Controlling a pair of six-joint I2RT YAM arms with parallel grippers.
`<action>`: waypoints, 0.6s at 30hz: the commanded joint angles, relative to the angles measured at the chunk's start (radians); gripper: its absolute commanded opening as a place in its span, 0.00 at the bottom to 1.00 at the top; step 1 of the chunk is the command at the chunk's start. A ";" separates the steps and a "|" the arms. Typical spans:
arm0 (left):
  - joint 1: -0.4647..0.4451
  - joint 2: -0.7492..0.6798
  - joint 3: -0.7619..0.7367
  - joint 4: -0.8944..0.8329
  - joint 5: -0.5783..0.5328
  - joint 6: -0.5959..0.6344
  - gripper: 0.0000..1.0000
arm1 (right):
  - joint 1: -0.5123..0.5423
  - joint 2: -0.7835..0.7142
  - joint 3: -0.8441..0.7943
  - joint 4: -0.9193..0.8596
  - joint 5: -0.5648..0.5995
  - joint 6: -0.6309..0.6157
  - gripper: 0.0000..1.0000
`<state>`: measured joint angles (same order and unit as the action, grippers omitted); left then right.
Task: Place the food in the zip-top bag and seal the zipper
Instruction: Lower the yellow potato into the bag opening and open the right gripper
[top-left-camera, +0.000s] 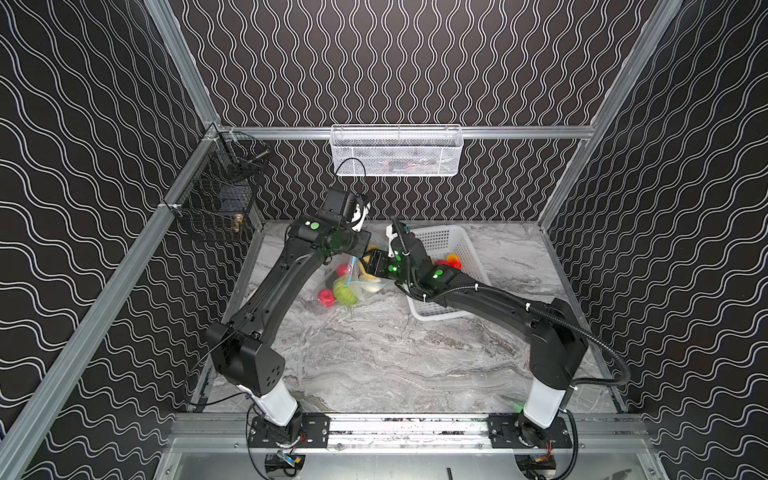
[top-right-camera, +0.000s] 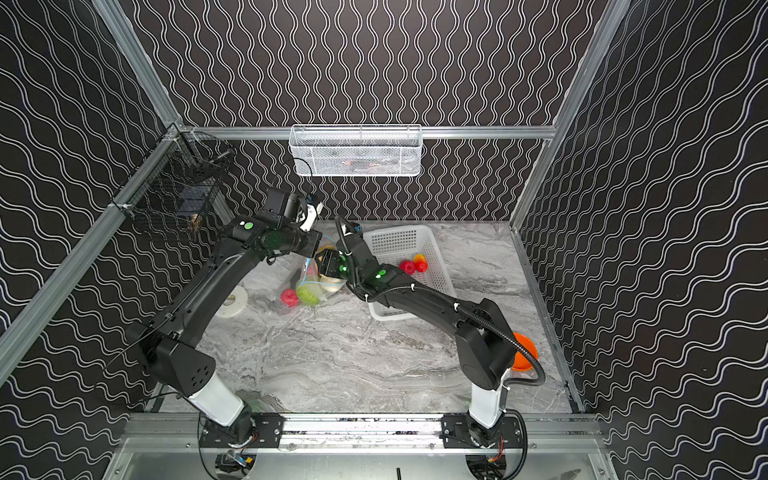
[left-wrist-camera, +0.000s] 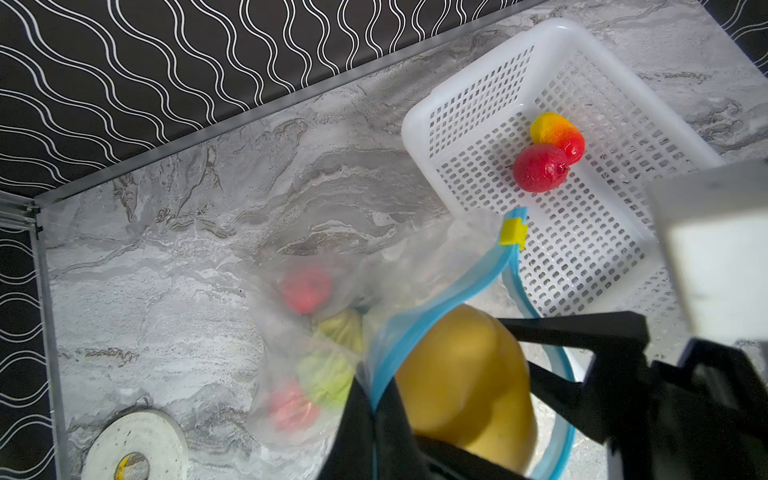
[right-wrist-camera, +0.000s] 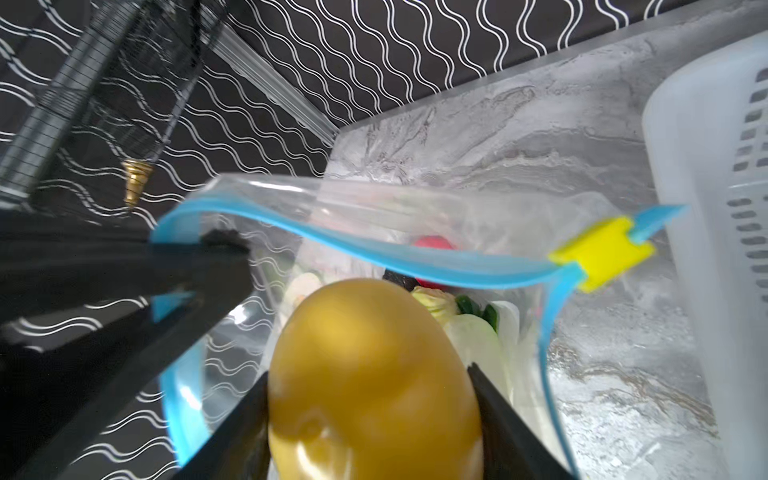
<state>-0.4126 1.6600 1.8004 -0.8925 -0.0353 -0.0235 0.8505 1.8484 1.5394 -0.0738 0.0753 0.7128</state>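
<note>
Both top views: zip-top bag (top-left-camera: 357, 297) lies far-centre on table (top-left-camera: 374, 365), just left of white basket (top-left-camera: 434, 241). Cabbage (top-left-camera: 345, 291) + red round (top-left-camera: 326, 297) inside. Left arm (top-left-camera: 282, 282) and right arm (top-left-camera: 478, 295) meet over bag mouth; fingers hidden here, can't tell state.

L wrist: left gripper (left-wrist-camera: 374, 409) fingers pressed together, pinching blue zipper (left-wrist-camera: 436, 306) strip. Slider (left-wrist-camera: 513, 232) at strip's basket-side end, mouth open. Second red round (left-wrist-camera: 540, 166) + yellow-red fruit touching in basket.

R wrist: right gripper (right-wrist-camera: 368, 370) fingers spread round potato (right-wrist-camera: 374, 324), clamping it in bag mouth btw the two strips. Radish (right-wrist-camera: 478, 336) lies deeper in bag.
</note>
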 joint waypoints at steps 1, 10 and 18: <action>0.000 -0.012 0.004 0.016 0.004 -0.002 0.00 | 0.005 0.043 0.102 -0.129 0.036 -0.039 0.70; 0.001 -0.022 -0.013 0.024 0.009 -0.003 0.00 | 0.004 0.023 0.077 -0.094 0.041 -0.054 0.83; 0.002 -0.023 -0.010 0.022 -0.002 0.001 0.00 | 0.004 -0.089 -0.060 0.054 0.054 -0.078 0.83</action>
<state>-0.4122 1.6478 1.7897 -0.8917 -0.0380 -0.0238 0.8562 1.7912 1.5078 -0.1120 0.1112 0.6537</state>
